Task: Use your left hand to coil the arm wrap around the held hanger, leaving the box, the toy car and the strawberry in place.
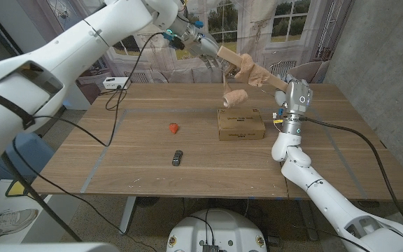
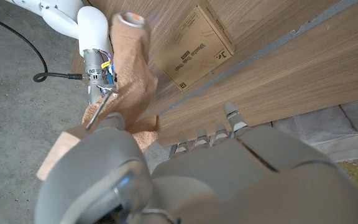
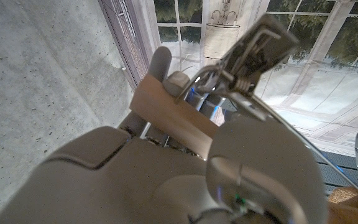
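while your left arm reaches in high from the left of the head view, your left hand (image 1: 196,40) sits up at the far edge of the table (image 1: 117,168), right at the upper end of the hanger (image 1: 224,54). its fingers are spread open at that end of the wooden bar, where the arm wrap (image 1: 247,70) begins. moving right, the strawberry (image 1: 174,129) lies on the bare wood near the middle, and the toy car (image 1: 178,157) lies just nearer you than it, apart from it. next comes the box (image 1: 241,124), flat on the table, label up. above the box the tan wrap is bunched around the slanting hanger bar, and a rolled loose end (image 1: 234,97) dangles down just over the box's far edge. furthest right, your right hand (image 1: 296,92) stands raised over the table's right side, gripping the lower end of the hanger. in the right wrist view its fingers (image 3: 160,62) fold round the wooden bar beside a metal clip (image 3: 253,46).
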You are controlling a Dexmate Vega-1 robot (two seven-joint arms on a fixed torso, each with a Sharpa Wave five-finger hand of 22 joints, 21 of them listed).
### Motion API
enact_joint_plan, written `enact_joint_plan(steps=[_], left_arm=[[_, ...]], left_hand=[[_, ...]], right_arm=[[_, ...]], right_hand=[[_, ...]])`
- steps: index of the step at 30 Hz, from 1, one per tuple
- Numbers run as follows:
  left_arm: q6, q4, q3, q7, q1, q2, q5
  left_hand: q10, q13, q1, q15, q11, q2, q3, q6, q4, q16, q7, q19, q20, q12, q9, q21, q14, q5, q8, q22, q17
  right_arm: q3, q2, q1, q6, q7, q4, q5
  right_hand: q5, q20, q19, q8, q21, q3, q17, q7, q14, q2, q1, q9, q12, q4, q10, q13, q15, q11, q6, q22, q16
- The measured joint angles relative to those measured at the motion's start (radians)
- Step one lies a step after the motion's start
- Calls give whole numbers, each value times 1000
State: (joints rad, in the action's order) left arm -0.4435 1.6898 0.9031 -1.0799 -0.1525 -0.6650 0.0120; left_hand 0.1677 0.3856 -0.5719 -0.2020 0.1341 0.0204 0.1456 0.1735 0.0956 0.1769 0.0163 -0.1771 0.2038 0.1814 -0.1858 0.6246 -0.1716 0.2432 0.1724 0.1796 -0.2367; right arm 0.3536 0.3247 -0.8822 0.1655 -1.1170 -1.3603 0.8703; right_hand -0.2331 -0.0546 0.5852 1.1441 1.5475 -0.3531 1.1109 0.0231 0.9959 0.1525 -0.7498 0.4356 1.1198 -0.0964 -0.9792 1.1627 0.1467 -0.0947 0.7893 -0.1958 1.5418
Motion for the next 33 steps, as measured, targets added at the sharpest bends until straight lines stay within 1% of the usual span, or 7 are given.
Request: enact_joint_plan(steps=[15, 25, 26, 27, 28, 30, 33], left_arm=[[0, 76, -117, 132, 115, -67, 159], [29, 196, -256, 194, 258, -142, 192], [72, 209, -272, 332, 274, -149, 246], [72, 226, -289, 332, 292, -156, 246], [80, 248, -311, 368, 315, -164, 255], [90, 280, -344, 405, 355, -174, 263], [112, 329, -398, 509, 426, -188, 271]], left_hand=[[4, -44, 106, 0, -10, 1, -61, 0, 41, 0, 57, 0, 0, 4, 0, -105, 0, -3, 0, 9, 14], [3, -66, 167, 1, -36, 1, -90, -2, 53, 6, 84, 0, 0, 15, 0, -159, -1, 7, 15, 9, 19], [4, -69, 173, 4, -41, 7, -93, -1, 56, 10, 92, 0, 0, 15, 2, -163, -4, 7, 17, 9, 19], [5, -71, 182, 8, -46, 6, -97, -2, 57, 16, 98, 0, 0, 19, 4, -164, -7, 6, 20, 9, 18], [3, -74, 187, 16, -51, 4, -100, -4, 57, 16, 101, 0, 0, 24, 5, -164, -4, 6, 23, 9, 18], [5, -79, 201, 20, -56, 17, -104, 0, 62, 22, 107, 0, 0, 30, 5, -164, -1, 6, 29, 9, 22], [5, -87, 210, 28, -63, 26, -108, 0, 60, 29, 122, 0, 0, 36, 5, -169, -1, 6, 32, 9, 23]], right_arm=[[121, 76, 39, 54, 2, -12, -67], [121, 76, 39, 101, 8, -12, -143], [121, 76, 39, 105, 8, -12, -150], [121, 76, 39, 112, 9, -12, -157], [225, 142, 79, 118, 11, -23, -163], [236, 148, 83, 125, 12, -23, -175], [259, 159, 92, 131, 13, -23, -187]], right_hand=[[0, 0, 0, 0, 0, 0, -276, 0, 0, 1, 1, 0, 0, 0, 0, -4, 0, 0, 0, 0, 0], [0, -4, -4, 0, 0, 0, -453, 0, -1, 1, 1, -4, 0, 0, 0, -5, -1, 0, 0, 0, 0], [-2, -4, -4, 0, 0, 0, -454, 0, -1, 1, 1, -3, 0, 0, 0, -4, -1, 0, 0, 0, 0], [-4, -4, -4, 0, 0, 0, -448, 0, 3, 1, 1, -2, 0, 0, 0, -4, 2, 0, 0, 0, 12], [-4, -4, -4, 0, 0, 0, -287, 0, 11, 1, 1, -2, 0, 0, 0, -5, 11, 0, 0, 0, 35], [-4, -4, -4, 0, 0, 0, 13, 0, 7, 1, 1, -4, 0, 0, 0, -6, 13, 0, 0, 0, 29], [-4, -4, -4, 0, 0, 0, 125, 0, 4, 1, 1, -2, 0, 0, 0, -6, 11, 0, 0, 0, 26]])
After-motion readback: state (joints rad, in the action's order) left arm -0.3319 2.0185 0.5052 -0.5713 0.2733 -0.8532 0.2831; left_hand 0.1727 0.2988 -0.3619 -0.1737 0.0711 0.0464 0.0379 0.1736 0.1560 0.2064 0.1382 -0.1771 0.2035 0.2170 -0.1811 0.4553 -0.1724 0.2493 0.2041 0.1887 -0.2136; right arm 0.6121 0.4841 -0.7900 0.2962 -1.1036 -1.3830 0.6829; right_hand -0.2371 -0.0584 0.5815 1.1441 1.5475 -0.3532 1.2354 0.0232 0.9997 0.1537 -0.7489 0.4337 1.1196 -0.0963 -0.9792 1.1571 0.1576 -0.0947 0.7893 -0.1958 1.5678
